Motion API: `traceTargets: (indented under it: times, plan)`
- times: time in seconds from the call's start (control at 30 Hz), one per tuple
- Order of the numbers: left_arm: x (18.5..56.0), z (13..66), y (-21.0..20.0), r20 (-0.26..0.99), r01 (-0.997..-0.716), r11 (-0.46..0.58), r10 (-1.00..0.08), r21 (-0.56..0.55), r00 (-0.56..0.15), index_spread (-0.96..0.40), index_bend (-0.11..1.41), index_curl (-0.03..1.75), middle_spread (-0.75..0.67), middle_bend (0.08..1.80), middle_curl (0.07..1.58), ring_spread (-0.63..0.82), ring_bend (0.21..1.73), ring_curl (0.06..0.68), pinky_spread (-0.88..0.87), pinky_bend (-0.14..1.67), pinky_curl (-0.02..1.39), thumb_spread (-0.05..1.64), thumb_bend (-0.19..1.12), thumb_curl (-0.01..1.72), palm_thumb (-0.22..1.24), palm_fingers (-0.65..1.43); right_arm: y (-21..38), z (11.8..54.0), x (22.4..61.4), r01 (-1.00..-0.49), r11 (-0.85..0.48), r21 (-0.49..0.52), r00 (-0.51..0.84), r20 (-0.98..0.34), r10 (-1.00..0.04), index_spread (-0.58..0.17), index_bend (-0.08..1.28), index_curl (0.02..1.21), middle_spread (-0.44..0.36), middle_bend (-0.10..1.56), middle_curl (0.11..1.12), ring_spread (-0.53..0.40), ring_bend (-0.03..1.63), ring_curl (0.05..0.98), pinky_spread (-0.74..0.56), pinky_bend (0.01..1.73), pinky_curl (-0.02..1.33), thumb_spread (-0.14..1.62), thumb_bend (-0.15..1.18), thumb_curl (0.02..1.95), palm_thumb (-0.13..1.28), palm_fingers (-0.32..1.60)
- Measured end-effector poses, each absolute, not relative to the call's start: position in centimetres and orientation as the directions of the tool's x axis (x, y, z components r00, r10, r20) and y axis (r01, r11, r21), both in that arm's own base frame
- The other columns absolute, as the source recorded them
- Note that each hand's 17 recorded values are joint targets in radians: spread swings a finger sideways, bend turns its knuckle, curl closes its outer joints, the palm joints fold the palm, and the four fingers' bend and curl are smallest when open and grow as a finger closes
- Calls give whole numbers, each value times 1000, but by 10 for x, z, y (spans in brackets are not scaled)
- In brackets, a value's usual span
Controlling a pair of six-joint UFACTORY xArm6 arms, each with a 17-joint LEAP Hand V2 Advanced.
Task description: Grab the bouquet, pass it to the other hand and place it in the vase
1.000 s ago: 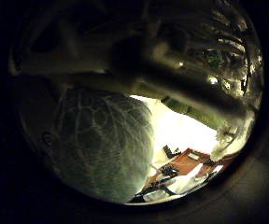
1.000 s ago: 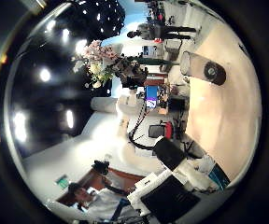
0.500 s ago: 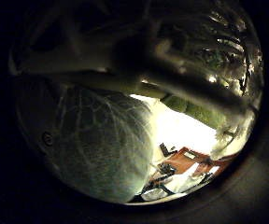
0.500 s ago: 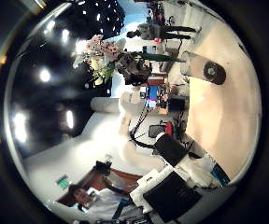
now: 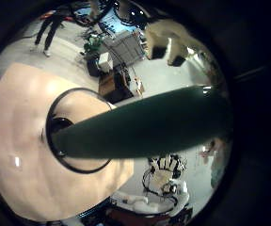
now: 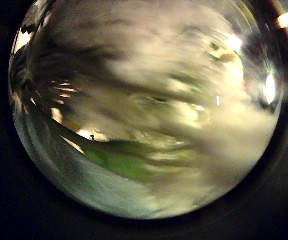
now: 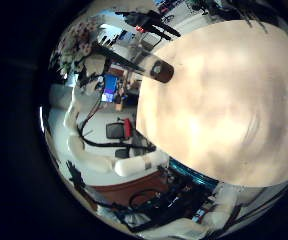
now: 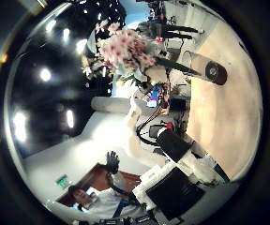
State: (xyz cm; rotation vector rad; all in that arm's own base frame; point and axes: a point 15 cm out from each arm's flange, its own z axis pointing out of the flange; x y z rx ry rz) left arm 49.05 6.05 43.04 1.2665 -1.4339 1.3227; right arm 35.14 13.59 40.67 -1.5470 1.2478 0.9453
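In the right thumb side palm view the bouquet (image 8: 126, 47) stands tilted over the table (image 8: 231, 112), its stem slanting down to the vase (image 8: 210, 71). The left little finger side palm view shows the stem (image 5: 145, 122) close across the palm, its end at the mouth of the vase (image 5: 58, 158). The left thumb side palm view is filled by the bouquet's blurred leaves and flowers (image 6: 144, 130). My left hand is shut on the bouquet. The right little finger side palm view shows the bouquet (image 7: 79, 45) and the vase (image 7: 162, 71) far off. My right hand (image 8: 177, 192) is open and away from both.
The table (image 7: 224, 110) spreads wide around the vase. Beyond its edge stand room clutter and equipment (image 5: 121, 52). The table top (image 5: 18, 113) lies around the vase's foot in the left little finger side palm view.
The bouquet has swung toward the vase and looms larger in the right thumb side view, its stem now reaching the vase. The left thumb side view has gone from veined wrap to blurred flowers.
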Motion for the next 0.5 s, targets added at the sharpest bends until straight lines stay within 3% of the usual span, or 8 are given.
traceTargets:
  times: [0.17, 0.33, 0.5]
  plan:
    - [474, 424, 121, 973, -964, -183, -162, -195, -166, 12, 37, 467, 544, 163, 345, 602, 541, 186, 679, 308, 373, 830, -43, 397, 129, -324, 134, 404, 345, -978, -98, -184, 206, -926, -315, -326, 187, 326, 91, 175, 299, 247, 449, 232, 514, 581, 260, 1018, -24, 464, 709, 145]
    - [444, 429, 143, 978, -950, -255, -150, -182, -147, 32, 60, 330, 560, 152, 294, 642, 485, 168, 740, 260, 331, 818, -39, 372, 118, -275, 132, 398, 340, -974, -126, -189, 221, -915, -336, -323, 185, 331, 87, 177, 295, 246, 448, 233, 514, 570, 257, 1018, -24, 464, 708, 160]
    - [400, 424, 155, 978, -936, -313, -180, -162, -109, 26, 89, 246, 551, 153, 254, 638, 446, 161, 755, 230, 304, 814, -37, 357, 120, -224, 114, 378, 320, -958, -236, -164, 260, -845, -467, -328, 184, 336, 86, 178, 292, 244, 425, 229, 512, 560, 256, 1018, -24, 465, 708, 144]
